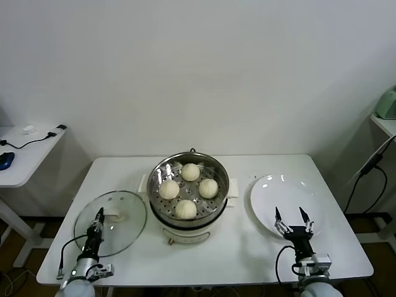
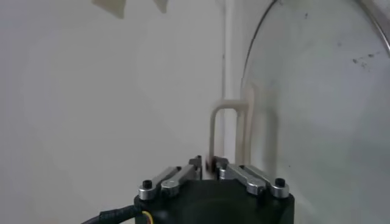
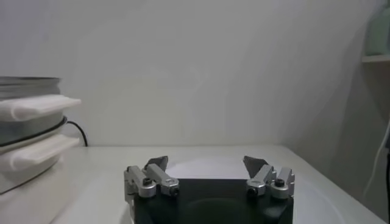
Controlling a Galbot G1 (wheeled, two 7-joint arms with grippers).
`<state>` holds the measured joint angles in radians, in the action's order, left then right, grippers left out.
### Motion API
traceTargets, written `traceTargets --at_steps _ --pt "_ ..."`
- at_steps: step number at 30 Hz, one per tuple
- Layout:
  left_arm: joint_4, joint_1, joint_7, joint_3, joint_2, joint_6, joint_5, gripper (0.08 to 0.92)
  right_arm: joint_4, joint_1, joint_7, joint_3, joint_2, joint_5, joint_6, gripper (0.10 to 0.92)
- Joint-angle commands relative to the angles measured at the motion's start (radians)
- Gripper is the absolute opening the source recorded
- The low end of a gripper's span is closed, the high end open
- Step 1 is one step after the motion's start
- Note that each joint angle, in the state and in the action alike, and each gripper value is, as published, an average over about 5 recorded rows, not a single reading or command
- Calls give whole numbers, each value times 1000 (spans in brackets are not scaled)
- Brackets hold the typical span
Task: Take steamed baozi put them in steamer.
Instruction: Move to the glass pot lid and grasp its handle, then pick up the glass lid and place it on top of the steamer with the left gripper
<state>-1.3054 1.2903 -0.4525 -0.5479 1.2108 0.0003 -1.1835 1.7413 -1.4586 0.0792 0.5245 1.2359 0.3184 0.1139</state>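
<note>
All four buns (image 1: 189, 189) sit inside the steamer (image 1: 156, 185), spread over its perforated tray and apart from one another, so the loading looks done. The steamer stands mid-table; the glass lid (image 1: 127, 229) lies flat just to its left, and the white plate (image 1: 266, 201) lies just to its right with nothing on it.

The left gripper (image 1: 97, 219) is at the lid's centre, its fingers drawing together on the handle; in the left wrist view they have the lid's white handle (image 2: 228, 131) between them. The right gripper (image 1: 294, 216) hovers over the plate's near edge, jaws spread wide and empty.

The buns look soft, light and easily dented, with smooth, perhaps slightly tacky skins. Any further handling would call for a gentle pinch across the widest part, from above, with just enough squeeze to lift. The steamer itself is rigid and probably heavy; its side handles (image 3: 33, 106) are the natural grip.
</note>
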Motion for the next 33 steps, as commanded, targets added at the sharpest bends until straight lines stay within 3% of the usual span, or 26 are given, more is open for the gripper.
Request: traceTargets --at_steps 1,5,11,17,23,27,33 --pt "7 -6 -1 2 0 2 2 176 10 5 1 0 -3 -2 -4 823" --pt "-66 15 14 -18 -3 1 34 138 24 6 2 2 -6 -3 -14 823" --pt "-288 89 95 -66 -63 31 160 137 37 16 14 7 -5 -47 -45 823" --pt "-538 149 291 -132 -168 127 319 137 44 23 22 15 -3 -110 -63 823" --pt "-729 104 491 -144 -236 292 384 137 52 25 17 16 -4 -121 -52 823" --pt "-835 59 581 -63 -220 396 335 137 45 32 12 14 -3 -123 -27 823" --pt "-912 -19 647 177 -122 529 97 137 26 36 -5 9 0 -133 6 823"
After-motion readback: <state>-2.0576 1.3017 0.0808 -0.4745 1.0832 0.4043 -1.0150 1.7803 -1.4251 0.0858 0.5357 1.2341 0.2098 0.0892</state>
